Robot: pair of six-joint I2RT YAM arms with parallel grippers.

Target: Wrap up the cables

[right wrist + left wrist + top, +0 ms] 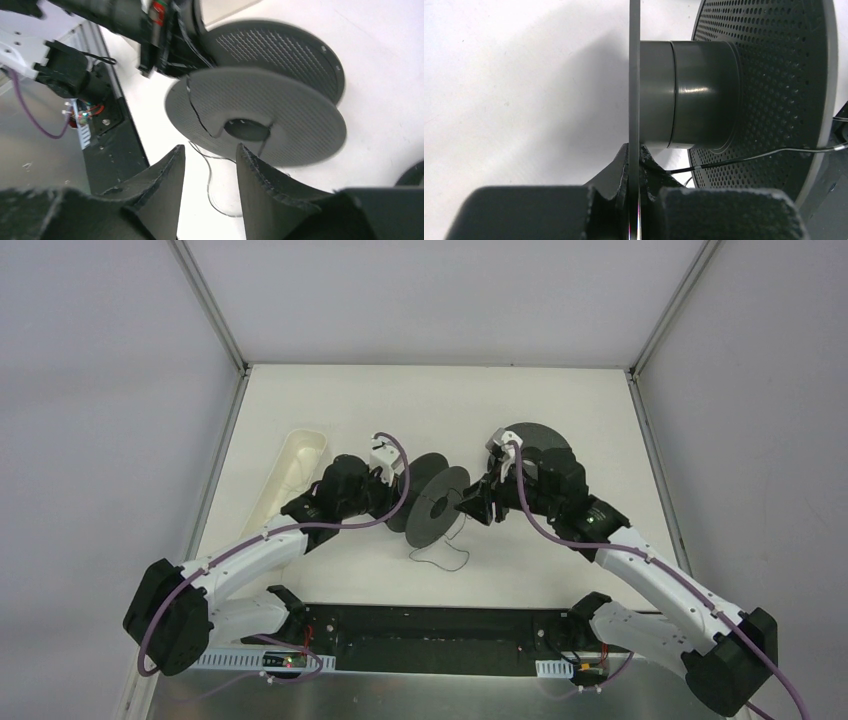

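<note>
My left fingers (524,210) pinched one flange of the spool (440,502); my right fingers (160,175) stood apart, empty.

Over the table (560,420), the spool's axis ran level from one pair of fingers to the other. The cable (440,558) trailed from the spool, dropped beneath it and looped on the table, below and just ahead of my right fingers, which I judged the nearer, free pair. I could read no writing anywhere.
</note>
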